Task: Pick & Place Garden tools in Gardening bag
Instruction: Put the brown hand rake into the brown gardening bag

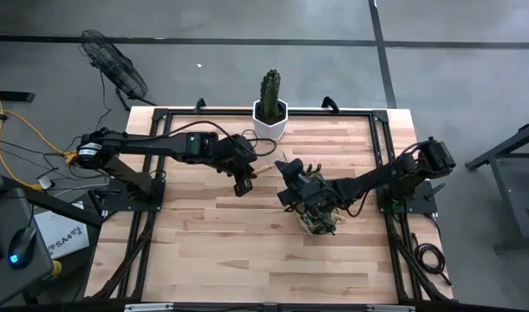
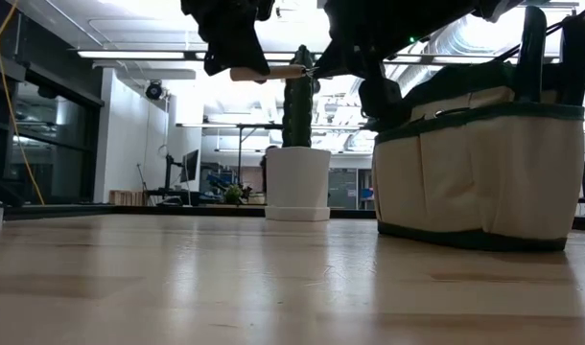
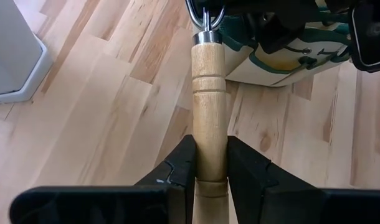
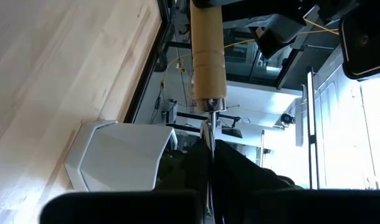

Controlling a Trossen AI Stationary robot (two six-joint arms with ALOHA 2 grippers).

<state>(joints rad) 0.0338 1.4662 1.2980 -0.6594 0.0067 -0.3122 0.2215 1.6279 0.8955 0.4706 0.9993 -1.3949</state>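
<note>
Left gripper [image 3: 210, 177] clamps horizontal wooden-handled tool [image 3: 209, 93]; right gripper [image 4: 210, 186] pinches its metal end

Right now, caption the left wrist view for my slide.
Left gripper holds a wooden tool handle above the table, its metal end met by the right gripper near the gardening bag.

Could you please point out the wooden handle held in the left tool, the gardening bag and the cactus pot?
wooden handle [image 3: 209, 93]: left wrist view, middle of the bare shaft.
gardening bag [image 2: 479, 177]: low view, tan side panel.
cactus pot [image 2: 297, 182]: low view, white front wall.
</note>
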